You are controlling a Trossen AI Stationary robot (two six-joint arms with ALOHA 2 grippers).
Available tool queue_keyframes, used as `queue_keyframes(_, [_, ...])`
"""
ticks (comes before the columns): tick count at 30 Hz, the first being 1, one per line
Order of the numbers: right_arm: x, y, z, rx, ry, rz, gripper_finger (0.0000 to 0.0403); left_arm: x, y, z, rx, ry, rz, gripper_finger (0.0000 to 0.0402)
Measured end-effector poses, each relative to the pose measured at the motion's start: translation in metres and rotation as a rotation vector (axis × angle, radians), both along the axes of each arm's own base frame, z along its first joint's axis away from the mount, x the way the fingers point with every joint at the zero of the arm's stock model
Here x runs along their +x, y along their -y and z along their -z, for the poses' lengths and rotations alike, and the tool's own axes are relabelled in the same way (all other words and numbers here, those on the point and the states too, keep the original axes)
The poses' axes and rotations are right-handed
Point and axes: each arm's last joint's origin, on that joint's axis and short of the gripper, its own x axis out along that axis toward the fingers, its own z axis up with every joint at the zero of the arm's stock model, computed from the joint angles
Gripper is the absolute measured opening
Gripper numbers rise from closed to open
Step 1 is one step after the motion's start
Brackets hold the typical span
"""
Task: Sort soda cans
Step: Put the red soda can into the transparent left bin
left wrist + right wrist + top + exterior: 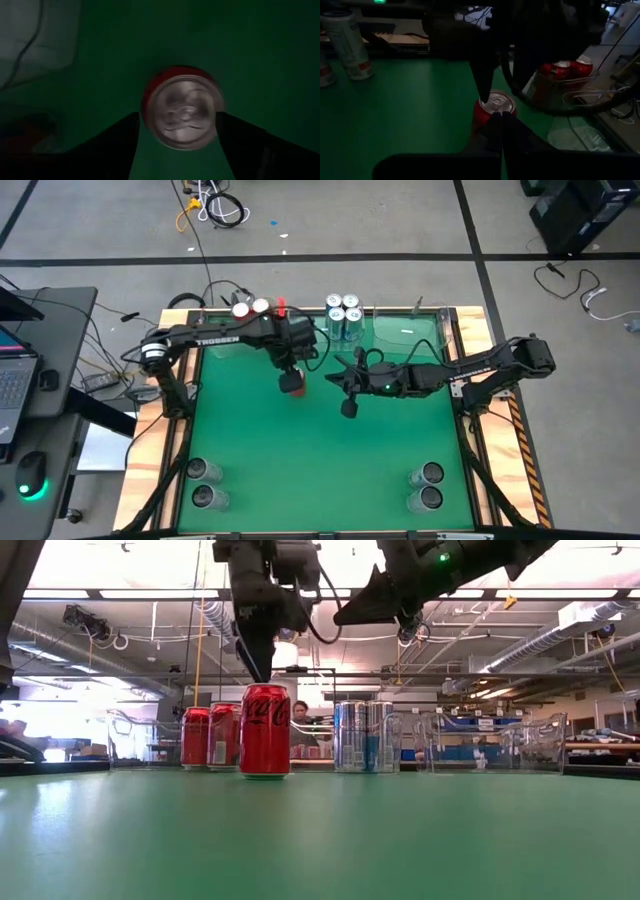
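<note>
The green bench [320, 470] is seen from above, and every place below is given from the red can [292, 384] standing upright near its middle. Two dark arms reach in over the bench. The left arm [215, 337], marked "TROSSEN" in white letters, is stretched from the left edge and bent down over the red can. The right arm [480, 367] is stretched from the right edge, its wrist held just right of the can.

Clear plastic bins [410, 332] are set along the far edge, beyond the can. Two more red cans [210, 737] are seen in the bin beyond and to the left of it, and blue-and-white cans [343, 316] stand beyond and slightly right of it. Grey cans are placed at the near corners: one pair [205, 484] near-left of the red can, another pair [427, 486] near-right.

The left pincer [178, 145] is held directly over the red can, open, with a finger on either side of the silvery top [183, 111]; contact cannot be told. The right pincer [501, 131] is closed on nothing, its tips just beside the can.

The black script "Coca-Cola" is read on the can's side in the low view [265, 730].
</note>
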Motion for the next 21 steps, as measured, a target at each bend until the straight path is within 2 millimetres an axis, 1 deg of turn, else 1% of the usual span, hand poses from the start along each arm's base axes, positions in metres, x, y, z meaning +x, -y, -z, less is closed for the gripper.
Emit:
queue_keyframes(2, [-0.0001,-0.0003,0.0003,0.000,-0.003,-0.001,0.0000,0.0020,-0.0030,0.0054,0.013,-0.022,-0.006,0.0267])
queue_keyframes(7, [-0.0006,-0.0003,0.0016,-0.002,-0.018,-0.002,0.0000,0.0055,-0.0058,0.0107,-0.025,-0.024,-0.003,0.0267])
queue_keyframes(12, [-0.0008,-0.0003,0.0021,-0.001,-0.023,-0.001,0.0000,0.0065,-0.0055,0.0107,-0.027,-0.013,0.011,0.0267])
queue_keyframes(21, [-0.0008,-0.0003,0.0021,-0.001,-0.023,-0.002,0.0000,-0.0005,-0.0063,0.0059,-0.008,-0.031,0.008,0.0267])
